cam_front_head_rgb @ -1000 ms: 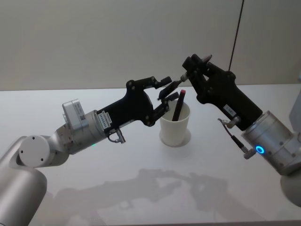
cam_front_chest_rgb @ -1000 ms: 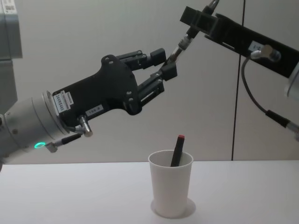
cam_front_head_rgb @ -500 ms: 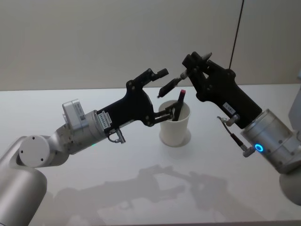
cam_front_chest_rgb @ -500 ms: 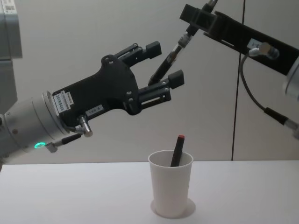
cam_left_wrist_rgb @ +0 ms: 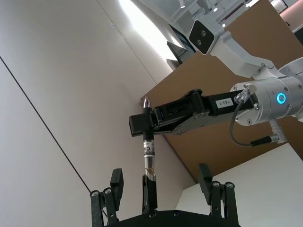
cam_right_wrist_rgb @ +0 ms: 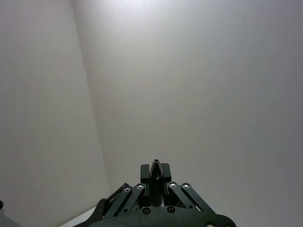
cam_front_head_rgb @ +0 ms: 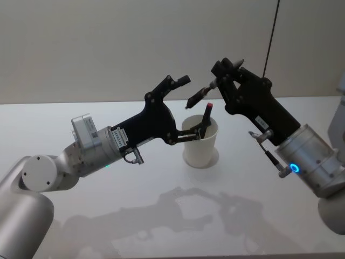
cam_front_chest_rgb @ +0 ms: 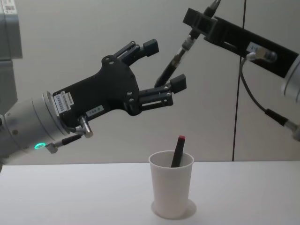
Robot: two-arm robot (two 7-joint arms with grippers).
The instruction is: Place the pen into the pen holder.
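A dark pen (cam_front_chest_rgb: pixel 176 61) hangs slanted in the air above the white paper-cup pen holder (cam_front_chest_rgb: pixel 171 190), with my right gripper (cam_front_chest_rgb: pixel 197 21) shut on its upper end. My left gripper (cam_front_chest_rgb: pixel 164 63) is open around the pen's lower end, its fingers spread on either side without touching it. In the left wrist view the pen (cam_left_wrist_rgb: pixel 149 161) runs up from between my left fingers into the right gripper (cam_left_wrist_rgb: pixel 147 125). The head view shows the pen (cam_front_head_rgb: pixel 198 96) just above the holder (cam_front_head_rgb: pixel 200 143). A second, red-tipped pen (cam_front_chest_rgb: pixel 178 150) stands inside the holder.
The holder stands on a white table (cam_front_head_rgb: pixel 161 205) with a plain wall behind. A dark vertical cable (cam_front_chest_rgb: pixel 236 93) runs down the wall at the right.
My left gripper, shut on the pen's lower end a second ago, has opened and let go. The right gripper keeps the pen and has shifted slightly right.
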